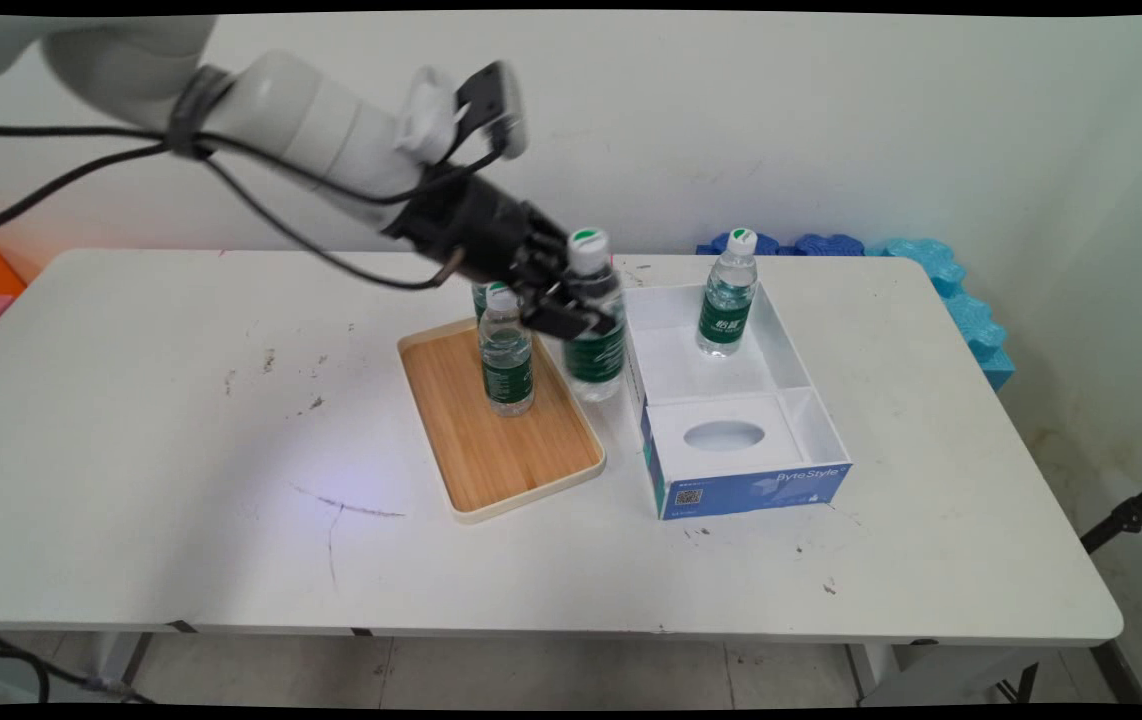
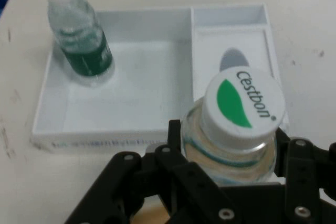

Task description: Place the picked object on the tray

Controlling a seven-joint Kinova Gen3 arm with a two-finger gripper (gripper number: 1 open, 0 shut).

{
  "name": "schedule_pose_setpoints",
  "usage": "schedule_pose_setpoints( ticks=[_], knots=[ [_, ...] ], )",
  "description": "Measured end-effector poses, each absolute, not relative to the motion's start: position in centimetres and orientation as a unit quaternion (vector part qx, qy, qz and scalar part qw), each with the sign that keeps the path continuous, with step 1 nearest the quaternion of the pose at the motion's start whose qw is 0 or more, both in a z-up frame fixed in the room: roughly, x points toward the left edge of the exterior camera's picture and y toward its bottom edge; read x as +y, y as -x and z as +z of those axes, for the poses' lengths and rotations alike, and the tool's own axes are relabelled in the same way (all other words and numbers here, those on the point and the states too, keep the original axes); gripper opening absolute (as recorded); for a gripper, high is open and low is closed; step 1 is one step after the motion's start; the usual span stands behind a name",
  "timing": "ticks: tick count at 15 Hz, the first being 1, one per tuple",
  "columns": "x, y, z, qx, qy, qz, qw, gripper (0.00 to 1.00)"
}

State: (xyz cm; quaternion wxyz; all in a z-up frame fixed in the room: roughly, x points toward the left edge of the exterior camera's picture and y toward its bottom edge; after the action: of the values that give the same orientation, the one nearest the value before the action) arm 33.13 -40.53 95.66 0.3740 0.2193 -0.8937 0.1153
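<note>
The pincer (image 1: pixel 571 305) is closed on a water bottle (image 1: pixel 593 330), its black fingers clamped round the body near the top of the label. The bottle is clear plastic with a green label and a white cap bearing a green mark and the word "Cestbon". In the hand view only its cap (image 2: pixel 244 106) and shoulder show; the body below is cut off by the black linkage. In the main view the bottle hangs upright, clear of the table (image 1: pixel 181 420), between the tray and the box.

Just behind and to the pincer's near side stands a second bottle (image 1: pixel 507 352) on a bamboo tray (image 1: pixel 501 440), a rounded rectangle with a pale raised rim. A third bottle (image 1: pixel 479 298) behind it is almost wholly hidden by the pincer and the second one; only a sliver of label shows.

Ahead of the pincer lies an open white box (image 1: pixel 761 400) with blue printed sides. It has a large compartment and a smaller part whose insert has an oval hole. A fourth bottle (image 1: pixel 728 293) stands upright in the far corner of the large compartment, well apart from the pincer.

Blue foam pieces (image 1: pixel 941 270) lie beyond the table's far edge.
</note>
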Motion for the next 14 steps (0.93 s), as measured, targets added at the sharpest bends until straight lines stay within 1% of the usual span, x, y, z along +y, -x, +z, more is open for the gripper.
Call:
schedule_pose_setpoints(
  ticks=[7, 14],
  knots=[
    [-37.5, -37.6, 92.0, -0.902, -0.211, 0.113, 0.359, 0.00],
    [-37.6, -38.4, 87.8, -0.904, -0.204, 0.121, 0.356, 0.00]
  ],
)
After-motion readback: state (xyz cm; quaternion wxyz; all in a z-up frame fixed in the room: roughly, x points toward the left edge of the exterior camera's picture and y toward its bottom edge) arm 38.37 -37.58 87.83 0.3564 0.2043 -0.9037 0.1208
